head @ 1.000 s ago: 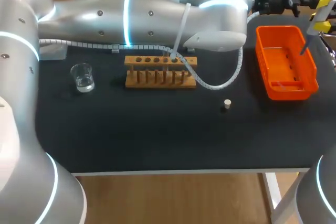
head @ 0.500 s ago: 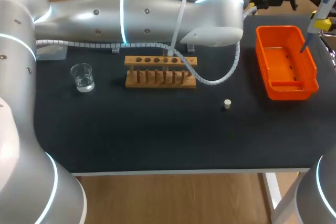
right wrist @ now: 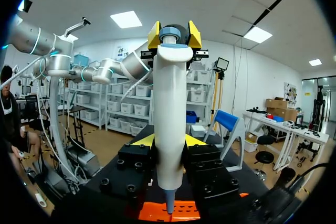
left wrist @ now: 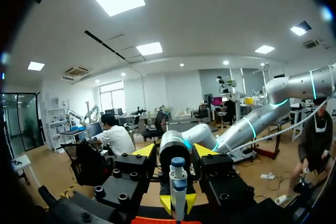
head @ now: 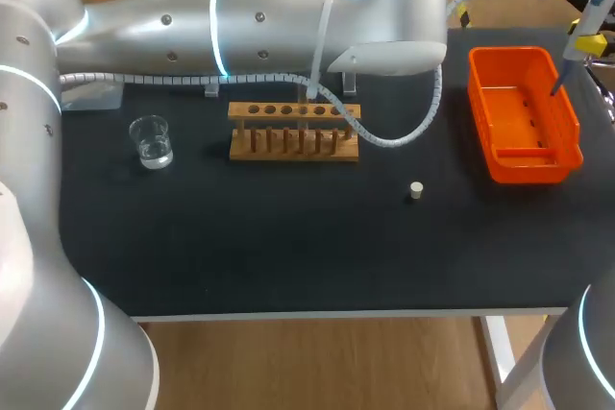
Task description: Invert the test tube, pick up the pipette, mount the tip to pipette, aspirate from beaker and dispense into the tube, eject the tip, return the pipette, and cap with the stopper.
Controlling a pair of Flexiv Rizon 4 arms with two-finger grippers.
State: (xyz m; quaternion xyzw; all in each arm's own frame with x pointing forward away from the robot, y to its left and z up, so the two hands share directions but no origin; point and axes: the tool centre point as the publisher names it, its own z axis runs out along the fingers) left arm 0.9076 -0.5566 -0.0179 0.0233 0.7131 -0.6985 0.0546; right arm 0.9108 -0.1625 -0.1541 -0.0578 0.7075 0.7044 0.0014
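Note:
My right gripper [right wrist: 168, 140] is shut on the white pipette [right wrist: 169, 108] and holds it upright over the orange tray [head: 573, 122] at the table's right. The pipette's thin lower end [head: 557, 89] points into the tray. My left gripper [right wrist: 173, 34] faces it with its yellow fingertips [left wrist: 144, 150] apart on either side of the pipette's blue-topped head [left wrist: 178, 163], so it is open. A wooden rack [head: 293, 132] stands mid-table with a clear tube [head: 310, 110] partly behind my left arm's cable. The beaker [head: 152, 140] sits to the rack's left and the small stopper [head: 415, 190] to its right.
My left arm [head: 250, 16] stretches across the back of the table above the rack, and its white cable [head: 404, 136] loops down past the rack's right end. The orange tray looks empty.
My left arm has shifted a little toward the back of the table. The right gripper with the pipette has stayed almost in place.

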